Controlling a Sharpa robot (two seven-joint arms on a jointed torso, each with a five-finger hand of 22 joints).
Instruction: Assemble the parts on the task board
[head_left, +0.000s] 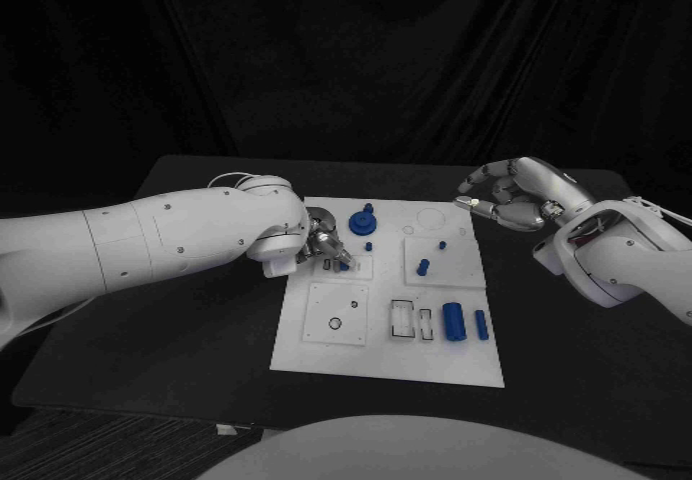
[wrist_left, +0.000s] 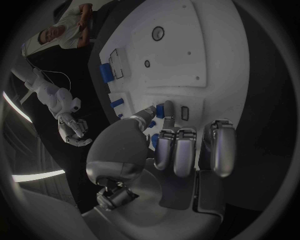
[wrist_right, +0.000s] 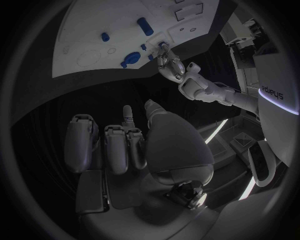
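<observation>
head cam: my left hand (head_left: 310, 248) sits at the task board (head_left: 389, 330) 10 o'clock corner | left wrist cam: fingertips pinching a small blue part (wrist_left: 167, 109) there | my right hand (head_left: 508, 196) curled, empty, off the board around 1 o'clock

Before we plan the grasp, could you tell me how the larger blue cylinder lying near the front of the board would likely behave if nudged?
The larger blue cylinder lies on its side on the task board, so it would probably roll sideways. It looks rigid, and likely light.
</observation>
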